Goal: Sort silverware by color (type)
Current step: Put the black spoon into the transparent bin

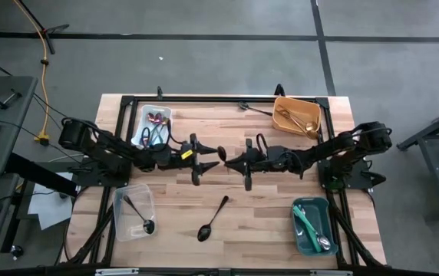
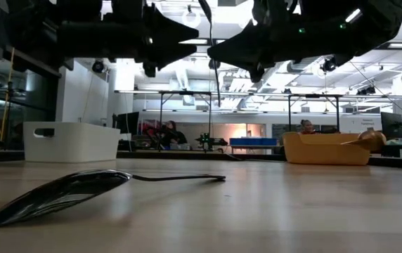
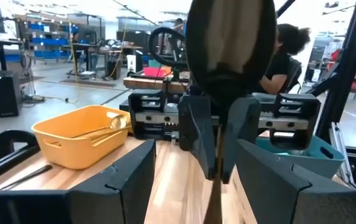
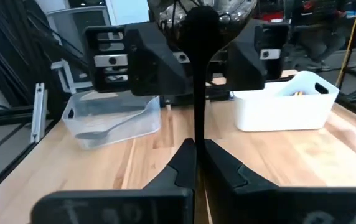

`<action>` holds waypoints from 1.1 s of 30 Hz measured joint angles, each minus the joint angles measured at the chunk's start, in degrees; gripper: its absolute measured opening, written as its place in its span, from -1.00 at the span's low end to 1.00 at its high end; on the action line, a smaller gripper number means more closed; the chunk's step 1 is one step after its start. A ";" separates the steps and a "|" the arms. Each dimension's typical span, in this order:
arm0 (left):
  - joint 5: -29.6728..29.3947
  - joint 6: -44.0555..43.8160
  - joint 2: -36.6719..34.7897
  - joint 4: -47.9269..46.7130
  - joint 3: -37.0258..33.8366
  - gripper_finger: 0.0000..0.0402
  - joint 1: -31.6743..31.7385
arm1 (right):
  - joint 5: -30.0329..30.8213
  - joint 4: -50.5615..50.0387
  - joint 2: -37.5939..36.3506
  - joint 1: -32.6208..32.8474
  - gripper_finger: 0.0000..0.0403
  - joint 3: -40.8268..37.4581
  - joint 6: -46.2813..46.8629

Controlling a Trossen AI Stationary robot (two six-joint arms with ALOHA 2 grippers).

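A black spoon [image 4: 198,37] is held upright above mid-tabletop [image 1: 227,180], pinched by its handle in the closed right hand [image 1: 235,162]. The left hand [image 1: 208,159] is spread open facing it, apparently for a handover. A second black spoon [image 1: 213,218] lies below.

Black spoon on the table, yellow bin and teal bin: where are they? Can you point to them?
black spoon [image 1: 206,230], high view, on its bowl.
yellow bin [image 1: 283,103], high view, on its rim at the left corner.
teal bin [image 1: 299,237], high view, on its left wall.
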 joint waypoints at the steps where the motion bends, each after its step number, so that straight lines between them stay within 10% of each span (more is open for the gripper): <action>1: 0.00 0.02 0.00 0.02 0.08 0.05 -0.03 | -0.12 -0.04 0.00 0.22 -0.98 0.00 0.03; 10: 8.66 -1.46 0.00 -0.10 1.29 0.05 -0.14 | -0.79 0.03 0.00 0.87 -0.98 0.01 -0.02; 33: 8.00 -3.95 0.00 -2.12 3.22 0.05 -1.69 | -0.95 -4.76 0.03 1.64 -0.98 3.17 -0.50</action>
